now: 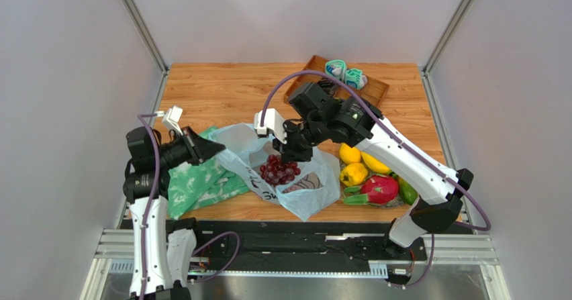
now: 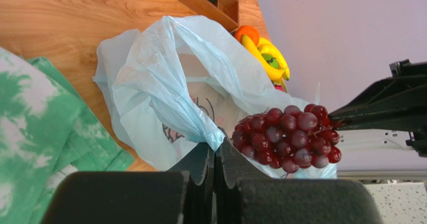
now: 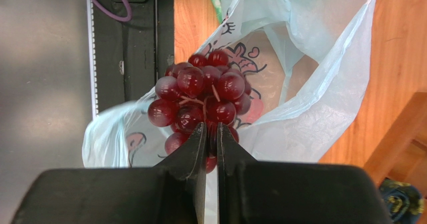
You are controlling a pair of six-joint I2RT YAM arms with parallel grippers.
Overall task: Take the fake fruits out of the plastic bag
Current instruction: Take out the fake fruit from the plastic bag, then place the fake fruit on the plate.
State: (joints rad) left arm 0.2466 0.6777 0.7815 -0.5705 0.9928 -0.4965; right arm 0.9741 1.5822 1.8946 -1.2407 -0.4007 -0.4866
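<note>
Most of the glossy plastic fruits [image 1: 368, 179] already lie heaped to the right of the crinkly translucent pale-blue plastic bag [image 1: 305, 191]. The right hand [image 3: 210, 134] is clamped on the purple grape bunch [image 3: 200, 96] at the bag's open mouth. The left hand [image 2: 216, 154] pinches the bag's edge. Whether more fruit is hidden inside, I cannot tell.

Wood table [image 1: 221, 92] w/ plastic bag [image 1: 315, 194], green cloth [image 1: 195, 182], fake fruits [image 1: 378, 188], tray [image 1: 376, 90] on it.
</note>
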